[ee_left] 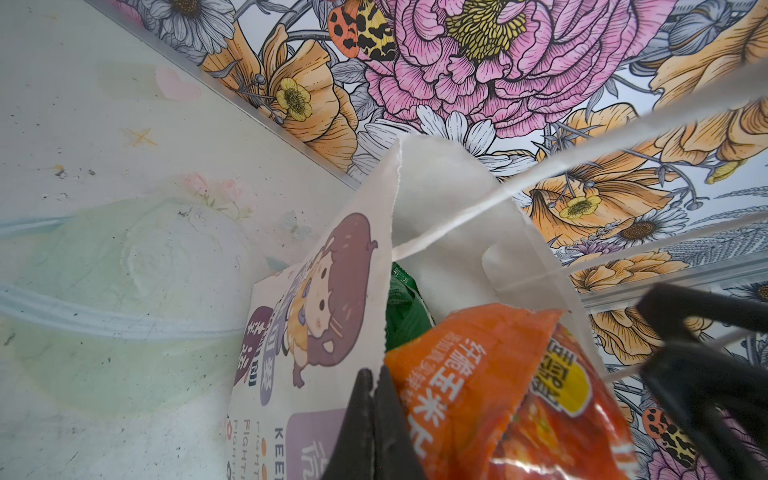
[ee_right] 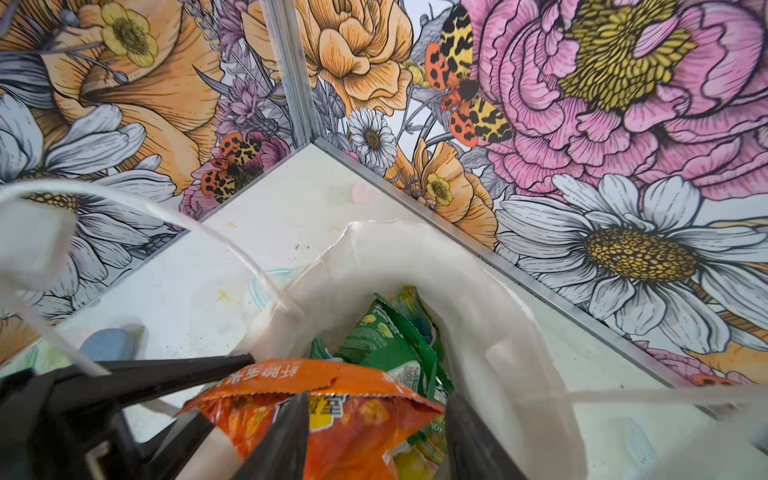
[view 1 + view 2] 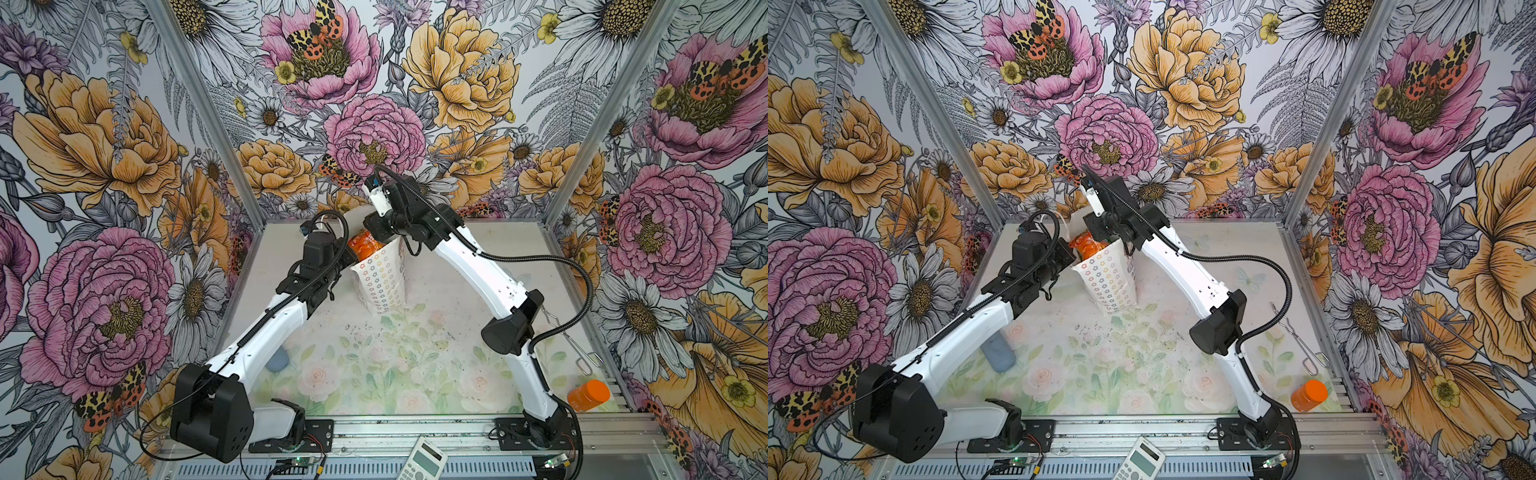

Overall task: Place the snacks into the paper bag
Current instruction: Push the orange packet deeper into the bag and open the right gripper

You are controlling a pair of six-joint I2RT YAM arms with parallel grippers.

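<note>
Top views, both: your left arm reaches in low to the rim of the paper bag, which stands far-middle on the table. Your right arm arches over its mouth with the wrist down, and an orange snack juts from the top. Left wrist view: you have the left gripper clamped tight on the bag's printed front rim, with the orange snack just beside it inside. Right wrist view: your right gripper hangs half open over the mouth, the orange snack's edge lies between the jaws, and green snacks lie deeper.
</note>
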